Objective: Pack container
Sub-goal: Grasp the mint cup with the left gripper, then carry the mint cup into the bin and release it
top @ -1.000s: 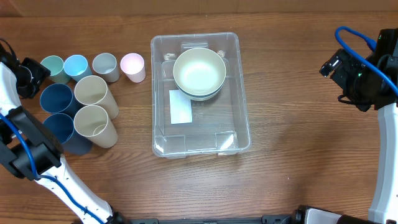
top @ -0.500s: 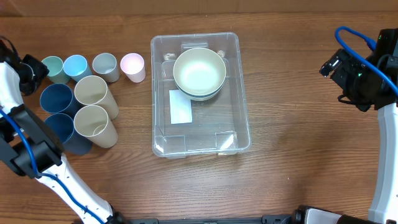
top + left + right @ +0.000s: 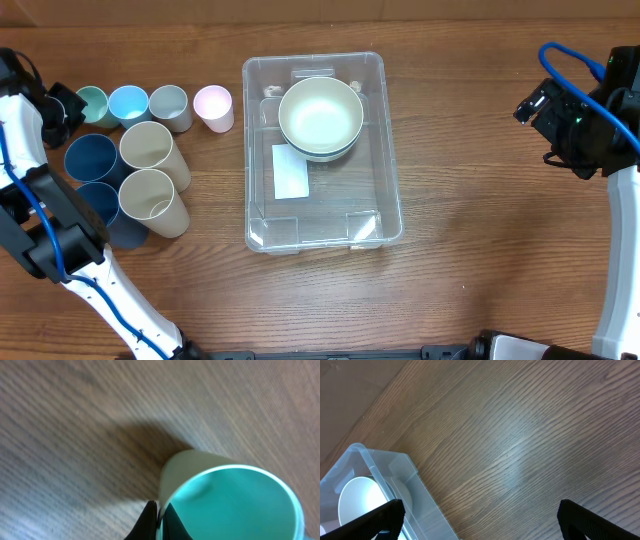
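Note:
The container (image 3: 392, 170) is a clear rectangular bin at the middle of the table, with a white label (image 3: 290, 171) on its base. Stacked cream bowls (image 3: 320, 115) sit in its far half. At the far left my left gripper (image 3: 62, 106) is shut on the rim of a teal cup (image 3: 92, 103). In the left wrist view one finger is outside the teal cup (image 3: 235, 505) and one inside, with my left gripper (image 3: 160, 522) pinching the wall. My right gripper (image 3: 532, 106) hangs open and empty at the far right. In the right wrist view the right gripper (image 3: 480, 520) is above bare wood, with the container (image 3: 380, 467) at the left.
Beside the teal cup stand a light blue cup (image 3: 128, 103), a grey cup (image 3: 169, 105) and a pink cup (image 3: 213, 107). In front of them are two tall cream cups (image 3: 152, 150) and two dark blue cups (image 3: 90, 160). Bare wood lies between the container and the right arm.
My left gripper has moved forward onto the teal cup and shut on its rim. The right arm has not moved.

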`<move>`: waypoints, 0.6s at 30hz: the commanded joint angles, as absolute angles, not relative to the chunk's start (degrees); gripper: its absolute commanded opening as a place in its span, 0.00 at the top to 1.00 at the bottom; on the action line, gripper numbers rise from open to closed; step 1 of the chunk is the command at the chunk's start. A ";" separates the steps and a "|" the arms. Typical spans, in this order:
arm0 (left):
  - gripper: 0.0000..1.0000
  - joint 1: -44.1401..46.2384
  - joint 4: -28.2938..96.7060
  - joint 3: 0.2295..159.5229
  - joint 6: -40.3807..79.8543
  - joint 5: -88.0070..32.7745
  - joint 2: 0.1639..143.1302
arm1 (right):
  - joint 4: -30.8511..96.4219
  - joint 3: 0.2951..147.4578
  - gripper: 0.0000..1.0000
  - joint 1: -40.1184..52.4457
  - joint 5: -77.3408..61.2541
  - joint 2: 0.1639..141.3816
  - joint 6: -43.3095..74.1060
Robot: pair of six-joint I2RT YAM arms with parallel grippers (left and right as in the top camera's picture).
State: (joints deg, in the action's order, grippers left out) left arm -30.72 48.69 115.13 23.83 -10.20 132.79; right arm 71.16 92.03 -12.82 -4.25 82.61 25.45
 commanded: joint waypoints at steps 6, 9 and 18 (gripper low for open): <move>0.96 -30.85 58.81 130.37 20.12 -9.67 131.33 | 70.85 92.64 0.00 -12.93 -4.10 82.78 25.76; 0.96 -30.83 65.25 139.96 20.12 -10.17 131.02 | 70.85 92.64 0.00 -12.93 -4.10 82.78 25.76; 0.96 -25.69 89.32 169.07 19.79 -20.64 131.00 | 70.85 92.64 0.00 -12.93 -4.10 82.78 25.76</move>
State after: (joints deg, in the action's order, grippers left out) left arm -29.98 83.46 159.96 20.95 -12.69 132.25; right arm 71.16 92.03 -12.80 -4.25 82.61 25.47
